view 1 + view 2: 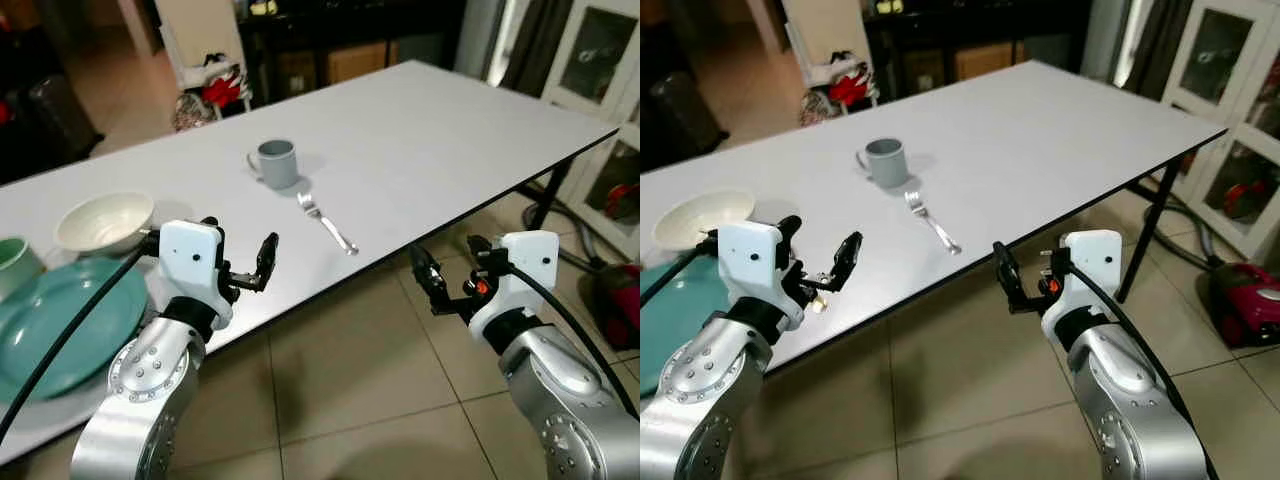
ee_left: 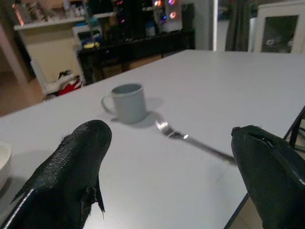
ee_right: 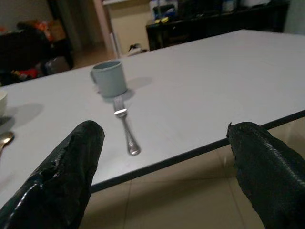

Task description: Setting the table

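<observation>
left eye view | left claw (image 1: 238,258) wide | right claw (image 1: 445,282) wide | fork (image 1: 327,222) beside mug (image 1: 274,162)

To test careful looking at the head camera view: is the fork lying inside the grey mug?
No, the fork lies flat on the white table, just in front of the grey mug.

Home dining room: white table (image 1: 430,130), tiled floor (image 1: 350,370), glass-door cabinet (image 1: 600,50).
</observation>
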Motion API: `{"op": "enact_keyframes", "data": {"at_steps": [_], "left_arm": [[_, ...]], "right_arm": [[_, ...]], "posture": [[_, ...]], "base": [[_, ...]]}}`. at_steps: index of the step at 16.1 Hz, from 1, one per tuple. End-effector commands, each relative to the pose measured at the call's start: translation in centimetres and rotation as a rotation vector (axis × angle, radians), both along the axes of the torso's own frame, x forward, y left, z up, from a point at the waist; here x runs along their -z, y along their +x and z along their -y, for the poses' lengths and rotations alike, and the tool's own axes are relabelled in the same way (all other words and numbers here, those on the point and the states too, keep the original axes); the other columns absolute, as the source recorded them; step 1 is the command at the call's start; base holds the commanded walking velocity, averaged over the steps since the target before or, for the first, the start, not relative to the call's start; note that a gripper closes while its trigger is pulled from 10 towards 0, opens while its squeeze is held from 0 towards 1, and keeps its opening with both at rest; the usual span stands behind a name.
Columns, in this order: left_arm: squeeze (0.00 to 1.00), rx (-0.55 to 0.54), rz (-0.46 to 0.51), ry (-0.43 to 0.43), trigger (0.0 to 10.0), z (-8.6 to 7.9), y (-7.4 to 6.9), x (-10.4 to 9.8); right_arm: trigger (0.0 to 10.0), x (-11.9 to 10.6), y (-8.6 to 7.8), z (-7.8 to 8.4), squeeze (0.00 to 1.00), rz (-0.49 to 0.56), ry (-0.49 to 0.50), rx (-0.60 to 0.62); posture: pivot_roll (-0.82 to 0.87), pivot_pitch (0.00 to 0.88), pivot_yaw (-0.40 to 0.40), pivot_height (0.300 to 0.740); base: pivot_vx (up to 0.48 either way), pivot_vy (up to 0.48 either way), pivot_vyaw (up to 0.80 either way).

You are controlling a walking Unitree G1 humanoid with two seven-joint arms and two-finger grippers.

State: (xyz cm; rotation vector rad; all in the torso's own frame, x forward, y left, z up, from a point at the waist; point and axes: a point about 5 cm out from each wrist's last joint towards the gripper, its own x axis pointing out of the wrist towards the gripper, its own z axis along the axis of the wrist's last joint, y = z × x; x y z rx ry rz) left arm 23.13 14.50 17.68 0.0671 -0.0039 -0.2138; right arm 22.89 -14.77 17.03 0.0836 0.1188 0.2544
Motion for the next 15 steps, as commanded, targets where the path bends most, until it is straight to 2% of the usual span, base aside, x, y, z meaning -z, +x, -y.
{"op": "enact_keyframes", "data": {"at_steps": [1, 5, 9, 15], "left_arm": [[0.0, -0.027, -0.003, 0.021, 10.0, -0.6, 0.1, 0.0], [0.0, -0.056, 0.021, -0.014, 10.0, -0.8, 0.1, -0.2], [0.0, -0.068, 0.014, -0.029, 10.0, -0.8, 0.0, 0.0], [0.0, -0.049, 0.014, -0.058, 10.0, -0.6, -0.4, 0.0]], "right_arm": [[10.0, -0.2, 0.1, -0.6, 1.0, 0.002, 0.001, -0.024], [10.0, -0.4, 0.3, -0.4, 1.0, 0.006, -0.043, -0.048], [10.0, -0.6, 0.7, -0.1, 1.0, 0.013, -0.061, -0.045], [10.0, -0.7, 1.3, 0.8, 1.0, -0.009, -0.09, -0.022]], "posture": [[-0.08, 0.0, 0.061, 0.74], [-0.09, 0.0, 0.054, 0.74], [-0.09, 0.0, 0.047, 0.74], [-0.08, 0.009, 0.042, 0.74]], "base": [[0.0, 0.0, 0.0], [0.299, 0.0, 0.0], [0.344, 0.0, 0.74], [0.269, 0.0, 0.0]]}}
